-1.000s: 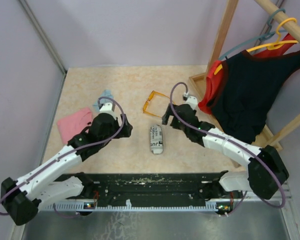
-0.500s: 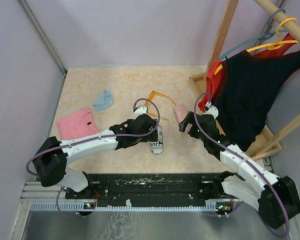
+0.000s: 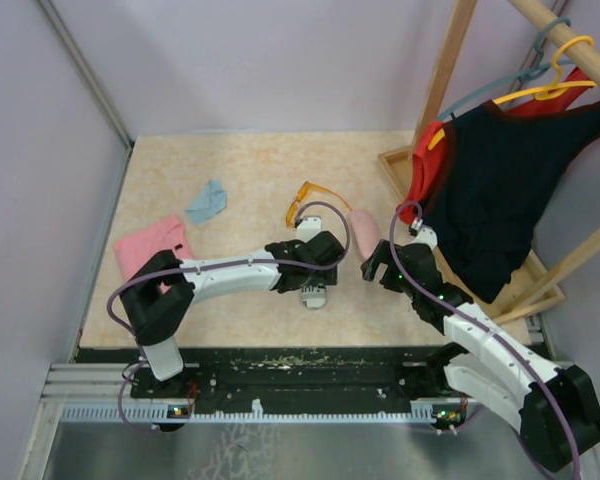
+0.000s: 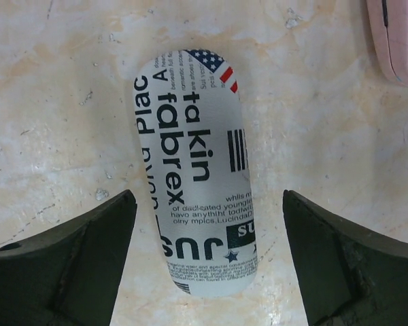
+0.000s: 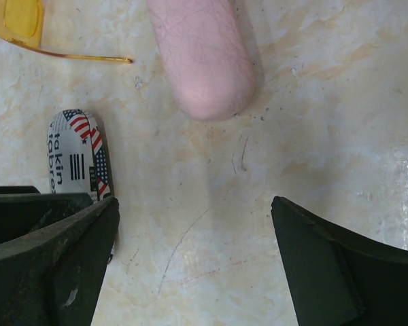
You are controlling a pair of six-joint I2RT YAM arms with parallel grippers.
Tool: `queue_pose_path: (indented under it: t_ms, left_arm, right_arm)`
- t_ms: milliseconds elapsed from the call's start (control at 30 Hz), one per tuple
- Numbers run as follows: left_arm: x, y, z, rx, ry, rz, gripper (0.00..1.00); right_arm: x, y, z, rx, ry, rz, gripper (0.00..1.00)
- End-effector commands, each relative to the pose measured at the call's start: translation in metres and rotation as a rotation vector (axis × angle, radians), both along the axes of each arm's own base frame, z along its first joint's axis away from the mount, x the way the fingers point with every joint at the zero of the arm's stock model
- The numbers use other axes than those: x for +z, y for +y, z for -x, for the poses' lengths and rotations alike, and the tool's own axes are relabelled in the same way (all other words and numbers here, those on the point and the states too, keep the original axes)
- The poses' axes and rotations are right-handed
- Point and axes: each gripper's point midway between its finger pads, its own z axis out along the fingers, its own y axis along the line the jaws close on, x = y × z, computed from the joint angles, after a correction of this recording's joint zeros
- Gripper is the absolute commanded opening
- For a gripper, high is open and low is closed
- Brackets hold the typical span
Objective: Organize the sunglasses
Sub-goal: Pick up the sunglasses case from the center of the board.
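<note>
The sunglasses I can see are an orange translucent pair (image 3: 305,201) lying at mid-table; one lens and a thin arm (image 5: 19,20) show in the right wrist view. My left gripper (image 3: 318,272) (image 4: 207,198) hangs open over the black-and-white printed case (image 4: 194,170), one finger on each side of its near end, not touching it. From above, that case (image 3: 314,295) is mostly covered by the gripper. My right gripper (image 3: 376,268) (image 5: 194,207) is open over bare table, just short of the pink oblong case (image 3: 363,231) (image 5: 200,54).
A pink cloth (image 3: 148,246) and a small blue cloth (image 3: 208,200) lie at the left. A wooden rack (image 3: 442,90) with a black and red garment (image 3: 490,190) on hangers stands at the right. Walls close the table's left and back.
My left arm has swung right from beside the pink cloth to over the printed case. My right arm has pulled back from the orange sunglasses, uncovering the pink case.
</note>
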Motion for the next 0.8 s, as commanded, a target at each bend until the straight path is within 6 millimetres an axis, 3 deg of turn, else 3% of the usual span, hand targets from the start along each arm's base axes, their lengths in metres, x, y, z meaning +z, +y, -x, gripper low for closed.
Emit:
queue_pose_path:
  t_ms: [0, 433, 767]
  left_arm:
    - [0.003, 0.007, -0.006, 0.070, -0.008, -0.053, 0.92]
    - [-0.014, 0.003, 0.000, 0.080, 0.027, -0.022, 0.78]
    - [-0.025, 0.002, 0.001, 0.074, 0.045, -0.035, 0.77]
  right_arm:
    - [0.019, 0.004, -0.005, 0.027, -0.086, -0.030, 0.92]
    - [0.015, 0.007, 0.001, 0.066, -0.088, -0.031, 0.89]
    - [0.017, 0.009, 0.001, 0.081, -0.093, -0.040, 0.89]
